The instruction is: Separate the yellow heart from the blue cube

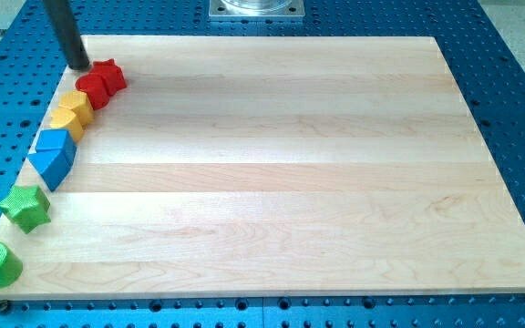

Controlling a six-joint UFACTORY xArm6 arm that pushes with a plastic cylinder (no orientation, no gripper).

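Up at the view's top left, my tip (pixel 79 66) is seen beside the red blocks (pixel 100 83); no fingers are fitted. Below, yellow blocks (pixel 71 113) are pressed against blue ones (pixel 52 157).

A pale wooden board (pixel 272 164) is lying on a blue perforated table (pixel 509 100). A grey metal plate (pixel 256 8), possibly a mount, is showing at the view's top.

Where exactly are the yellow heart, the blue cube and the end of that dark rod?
yellow heart (pixel 73 111), camera view, on its top face.
blue cube (pixel 53 144), camera view, on its top face.
my tip (pixel 79 66), camera view, on the rod's very end, just left of the red blocks.
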